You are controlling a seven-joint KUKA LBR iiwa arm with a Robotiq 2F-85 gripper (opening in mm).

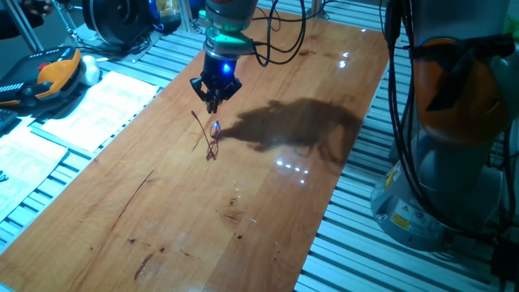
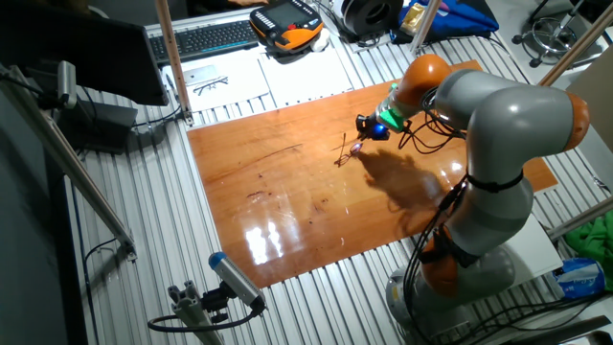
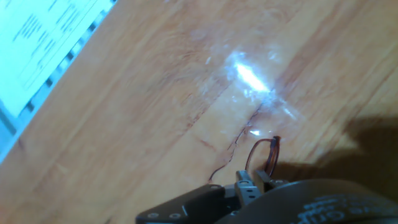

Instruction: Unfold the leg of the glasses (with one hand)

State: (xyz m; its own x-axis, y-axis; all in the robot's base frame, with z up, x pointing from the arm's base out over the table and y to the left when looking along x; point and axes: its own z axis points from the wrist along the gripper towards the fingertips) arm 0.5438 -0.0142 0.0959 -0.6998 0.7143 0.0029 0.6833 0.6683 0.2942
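The glasses (image 1: 212,144) are a thin reddish-brown wire frame lying on the wooden table (image 1: 268,203). One thin leg sticks out from them toward the far left. My gripper (image 1: 214,102) hangs just above and behind the glasses, fingertips nearly together, a short gap above the leg, with nothing visibly held. Its blue light and green ring glow above the fingers. In the other fixed view the gripper (image 2: 367,126) is just right of the glasses (image 2: 345,151). In the hand view a lens loop (image 3: 262,155) shows just beyond the fingers (image 3: 244,182).
White paper sheets (image 1: 97,101) lie on the slatted bench left of the table. An orange-and-black handset (image 1: 53,75) lies at the far left. The arm's grey and orange base (image 1: 454,130) stands to the right of the table. Black cables (image 1: 280,40) hang behind the gripper.
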